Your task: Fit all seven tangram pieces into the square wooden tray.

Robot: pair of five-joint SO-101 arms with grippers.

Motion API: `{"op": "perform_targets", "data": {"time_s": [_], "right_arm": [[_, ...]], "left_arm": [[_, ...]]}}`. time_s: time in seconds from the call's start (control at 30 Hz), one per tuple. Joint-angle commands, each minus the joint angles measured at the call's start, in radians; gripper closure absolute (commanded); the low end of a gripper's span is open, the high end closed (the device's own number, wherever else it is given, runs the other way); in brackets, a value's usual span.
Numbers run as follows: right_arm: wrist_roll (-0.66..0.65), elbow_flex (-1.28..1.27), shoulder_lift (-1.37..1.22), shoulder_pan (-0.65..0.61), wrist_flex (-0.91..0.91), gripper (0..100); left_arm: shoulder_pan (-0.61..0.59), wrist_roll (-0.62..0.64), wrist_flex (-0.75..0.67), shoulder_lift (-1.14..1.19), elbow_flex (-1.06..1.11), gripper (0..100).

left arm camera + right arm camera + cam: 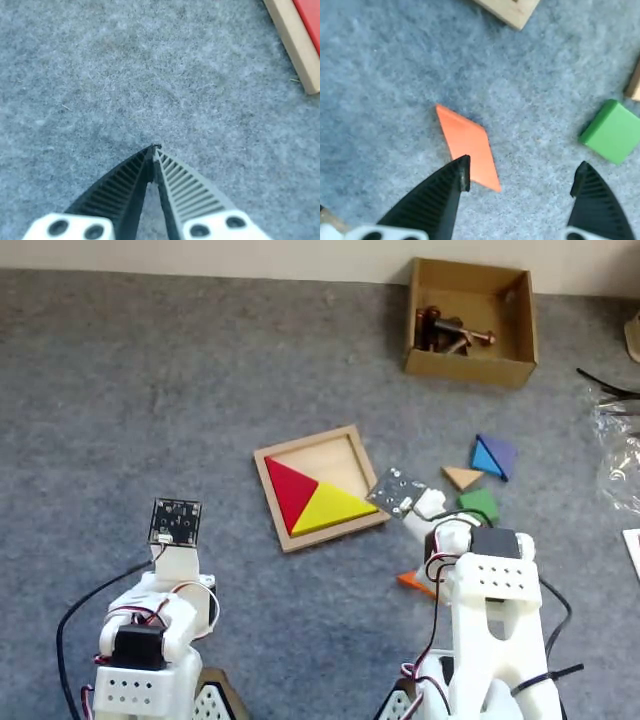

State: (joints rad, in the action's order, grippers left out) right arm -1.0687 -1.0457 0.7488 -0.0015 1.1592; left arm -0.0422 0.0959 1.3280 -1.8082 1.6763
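The square wooden tray (305, 441) lies mid-table with a red triangle (288, 492) and a yellow triangle (332, 507) inside. An orange parallelogram (468, 146) lies flat on the carpet, and my right gripper (522, 175) hangs open just above it, one fingertip (464, 172) over its near edge. The green square (612, 131) sits off to the other finger's side. A tan triangle (462, 477), a blue triangle (486, 459) and a purple piece (502, 451) lie right of the tray. My left gripper (154, 150) is shut and empty over bare carpet, left of the tray (292, 45).
A cardboard box (470, 320) with small wooden and metal items stands at the back right. Clear plastic wrap (620, 455) and cables lie at the right edge. Grey carpet covers the table, with open room on the left and at the back.
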Motion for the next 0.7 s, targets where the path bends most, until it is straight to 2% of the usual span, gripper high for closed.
{"op": "perform_targets", "data": {"time_s": [0.0, 0.17, 0.3, 0.67], "right_arm": [[-0.081, 0.013, 0.008, -0.038, 0.091, 69.2], [-0.227, 0.015, -0.036, -0.045, 0.119, 69.2], [-0.288, 0.015, -0.065, -0.045, 0.119, 69.2], [-0.287, 0.015, -0.223, -0.099, 0.031, 69.2]], "left_arm": [[0.016, 0.006, -0.003, -0.007, 0.019, 99], [0.016, 0.006, -0.003, -0.007, 0.019, 99], [0.016, 0.006, -0.003, -0.007, 0.019, 99], [0.016, 0.006, -0.003, -0.007, 0.019, 99]]}}
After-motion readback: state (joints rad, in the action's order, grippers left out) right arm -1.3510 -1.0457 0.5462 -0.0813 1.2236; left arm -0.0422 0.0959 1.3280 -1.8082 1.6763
